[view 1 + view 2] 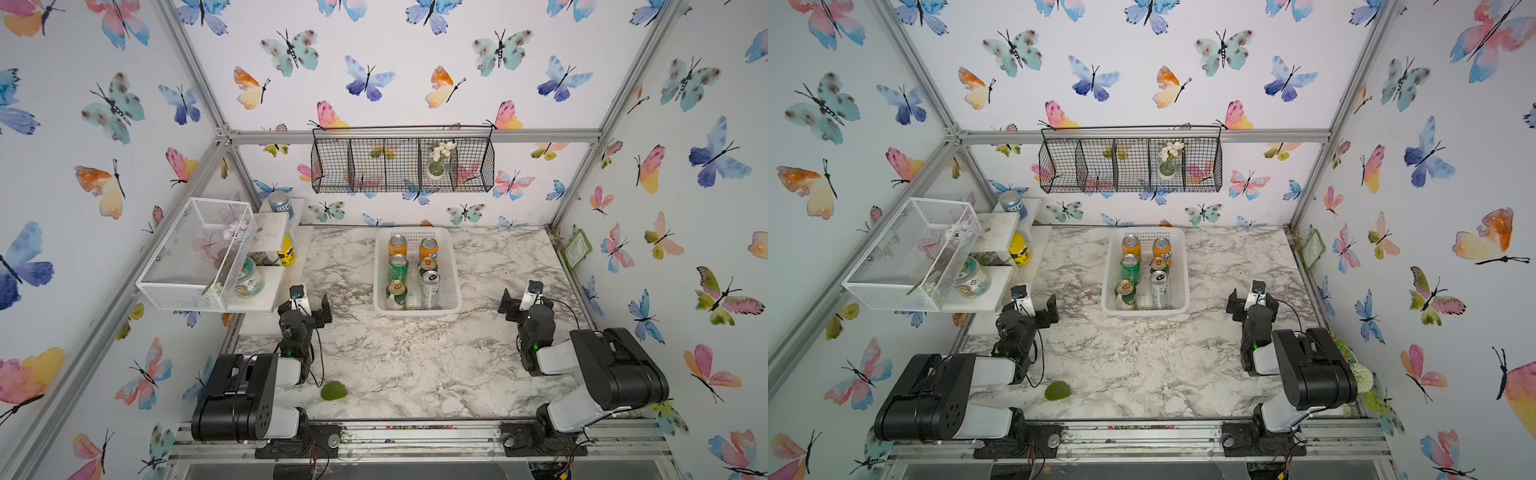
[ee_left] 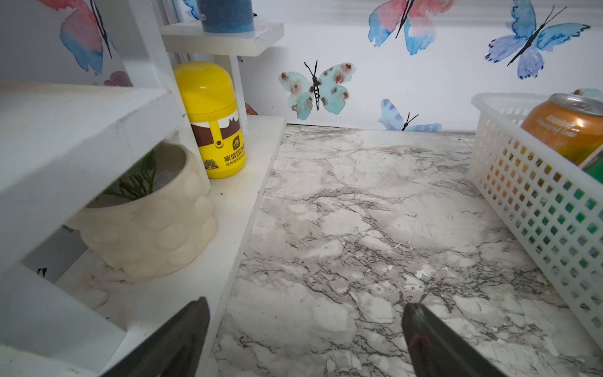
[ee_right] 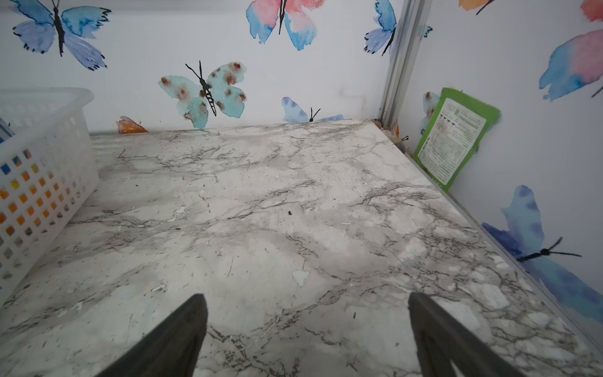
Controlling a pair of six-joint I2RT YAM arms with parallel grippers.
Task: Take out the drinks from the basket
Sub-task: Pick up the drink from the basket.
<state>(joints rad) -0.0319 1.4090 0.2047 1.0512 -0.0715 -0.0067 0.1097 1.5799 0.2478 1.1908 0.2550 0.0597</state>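
White perforated basket [image 1: 417,311] stands at the back of the marble table [image 1: 395,365]. Six drinks [image 1: 398,268] stand upright inside it in two rows, and only the top views show all of them. The left wrist view shows clearly one orange can [image 2: 566,125] above the basket wall, and a yellow bottle [image 2: 212,120] on a white shelf [image 2: 228,209]. The right wrist view gives coloured spots through the wall holes. The left gripper [image 2: 305,310] and right gripper [image 3: 306,298] have fingers spread wide and hold nothing.
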